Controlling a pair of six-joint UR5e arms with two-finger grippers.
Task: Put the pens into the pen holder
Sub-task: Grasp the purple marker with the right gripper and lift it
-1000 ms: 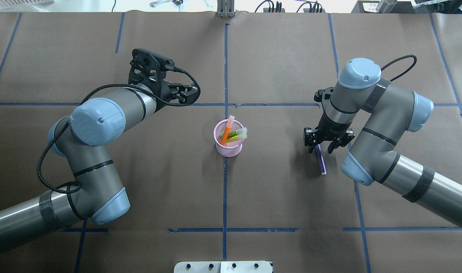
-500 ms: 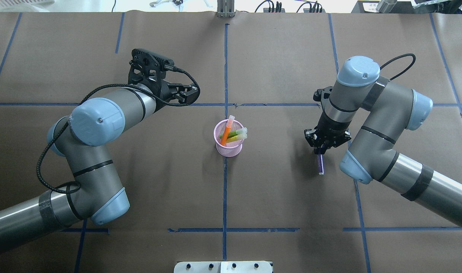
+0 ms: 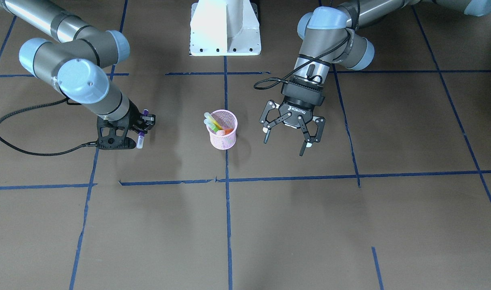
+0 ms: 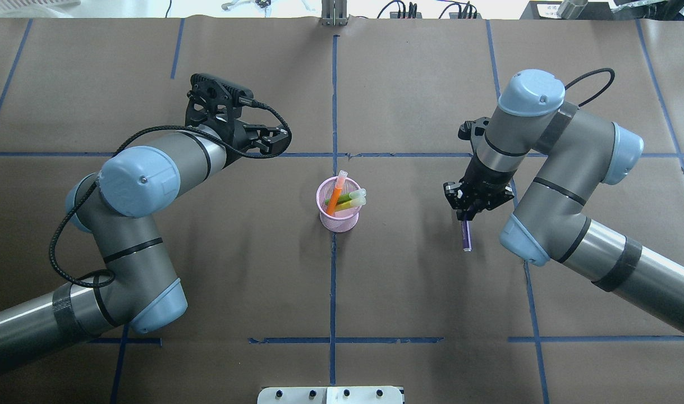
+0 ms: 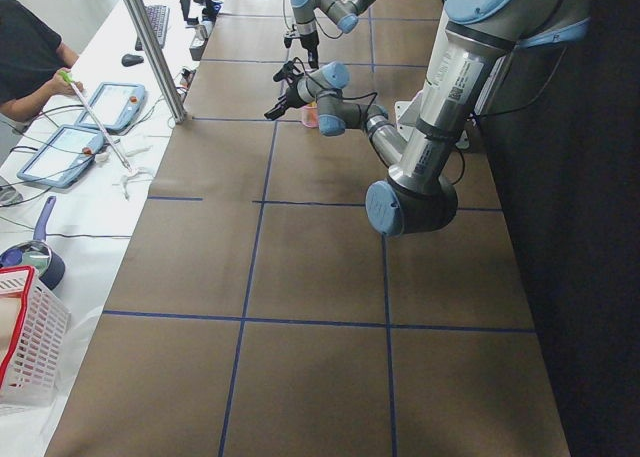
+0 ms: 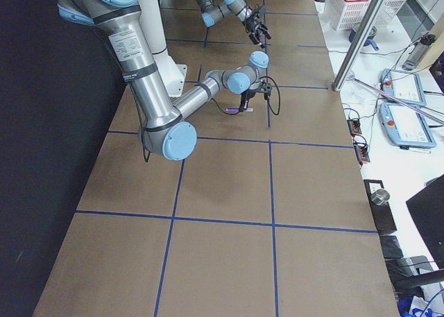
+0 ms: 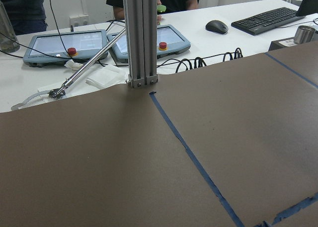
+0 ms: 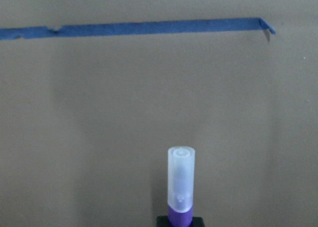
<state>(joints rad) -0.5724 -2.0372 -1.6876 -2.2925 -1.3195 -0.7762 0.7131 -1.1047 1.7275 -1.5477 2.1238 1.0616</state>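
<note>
The table (image 4: 431, 292), covered in brown paper crossed by blue tape lines, lies under both grippers. The left arm (image 4: 139, 179) bends in from one side and the right arm (image 4: 566, 163) from the other, each with a black cable looping off its wrist.

The left gripper (image 3: 286, 143) hangs with its jaws spread wide and nothing between them. Its wrist view shows only brown paper, blue tape, a metal post and a desk with tablets, a keyboard and a mouse beyond the table edge, where people stand.

The right gripper (image 4: 468, 213) has its jaws drawn in narrow and clamped on the purple pen (image 4: 466, 238). The pen sticks out past the fingertips, its pale clear cap at the far end from the gripper and its purple body pinched between the jaws. In the right wrist view the cap rises straight out from the bottom edge against bare paper, with a blue tape line farther ahead. Whether the cap touches the table cannot be told.

The pink mesh pen holder (image 4: 339, 223) stands upright between the two grippers, well apart from both, on a blue tape line. Inside it the orange pen (image 4: 335, 197) leans with its cap above the rim, and two yellow-green pens (image 4: 350, 198) lean toward the right gripper's side.
</note>
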